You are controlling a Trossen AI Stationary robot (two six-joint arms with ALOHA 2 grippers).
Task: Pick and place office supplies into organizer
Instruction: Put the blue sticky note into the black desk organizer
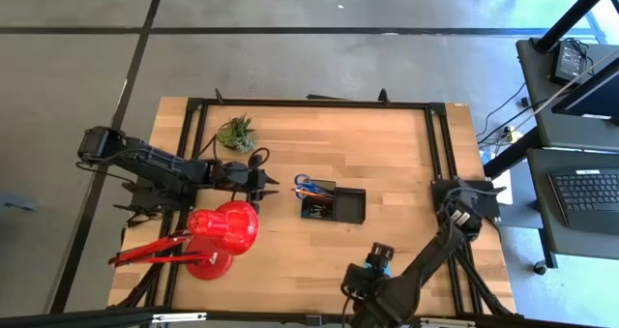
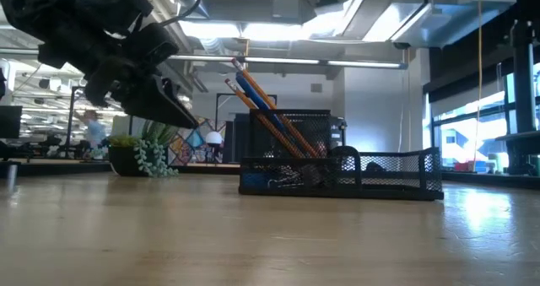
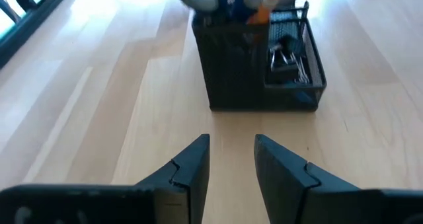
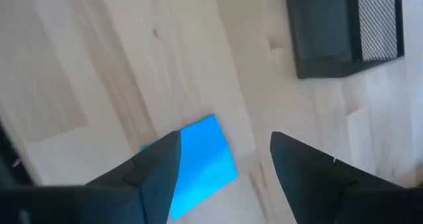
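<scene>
The black mesh organizer (image 1: 334,203) stands mid-table, its tall compartment holding blue-handled scissors (image 1: 304,185) and orange pencils (image 2: 268,109), its low tray holding black binder clips (image 3: 289,55). My left gripper (image 1: 269,185) hovers open just left of the organizer (image 3: 258,65), pointing at it, with nothing between its fingers (image 3: 231,158). The cyan note pad (image 4: 201,163) lies flat on the table near the near edge. My right gripper (image 4: 225,159) is open above the note pad (image 1: 380,256), one finger over the pad's edge; no touch shows.
A big red desk lamp (image 1: 219,235) stands near my left arm at the table's near-left. A small green potted plant (image 1: 237,133) sits at the far left. Bare wood lies right of the organizer (image 2: 342,175) and between it and the pad.
</scene>
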